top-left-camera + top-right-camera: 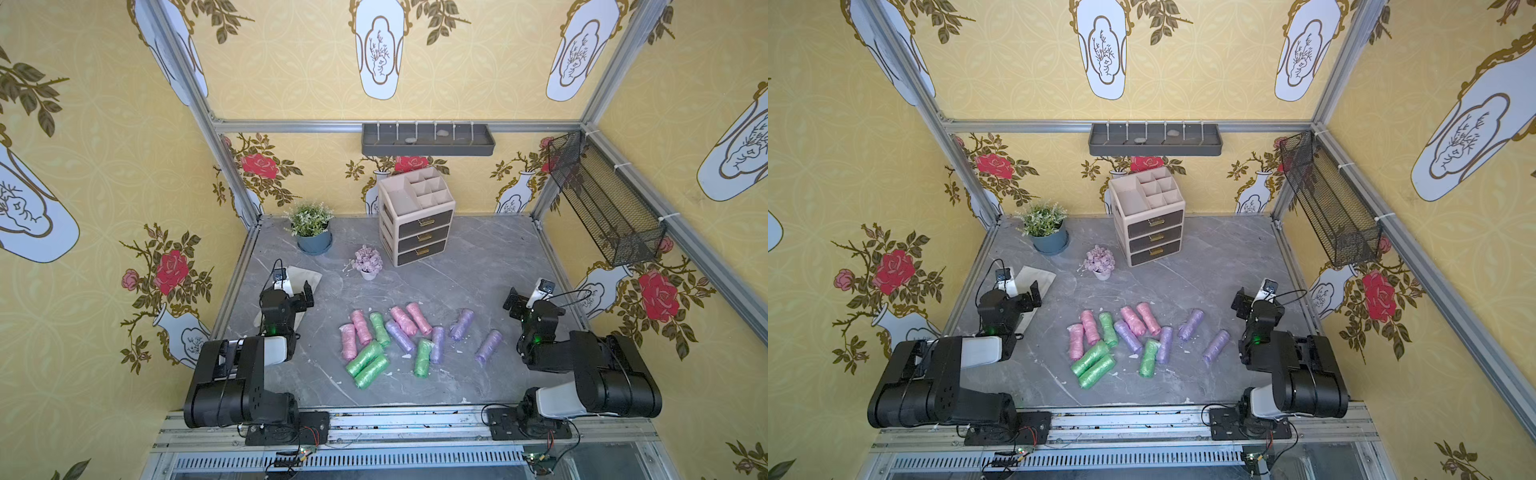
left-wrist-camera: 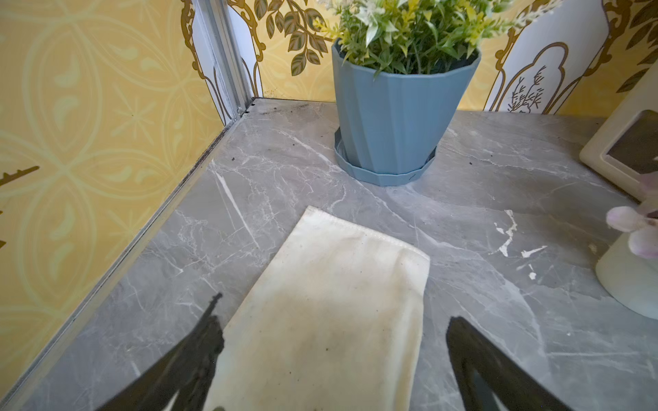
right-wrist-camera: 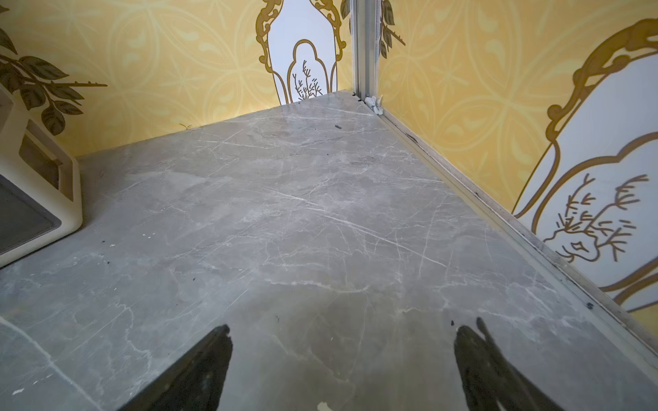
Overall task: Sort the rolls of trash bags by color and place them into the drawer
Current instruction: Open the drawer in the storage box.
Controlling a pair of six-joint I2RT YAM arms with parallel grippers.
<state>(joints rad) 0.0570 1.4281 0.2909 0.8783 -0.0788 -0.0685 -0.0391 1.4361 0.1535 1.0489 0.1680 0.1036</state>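
Twelve rolls (image 1: 399, 336) mid-table, bare marble (image 1: 436, 286) between them and the drawers (image 1: 424, 237).

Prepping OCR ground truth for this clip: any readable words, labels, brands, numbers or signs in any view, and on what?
No legible text in any view.
Pastel pink, green and purple crinkly film rolls: no print visible.
Beige plastic three-drawer organiser: no label.
Blue faceted plastic plant pot: plain.
Yellow floral wallpaper: drawn vases and roses only, no letters.
Small circuit boards on the front rail: too small to read.
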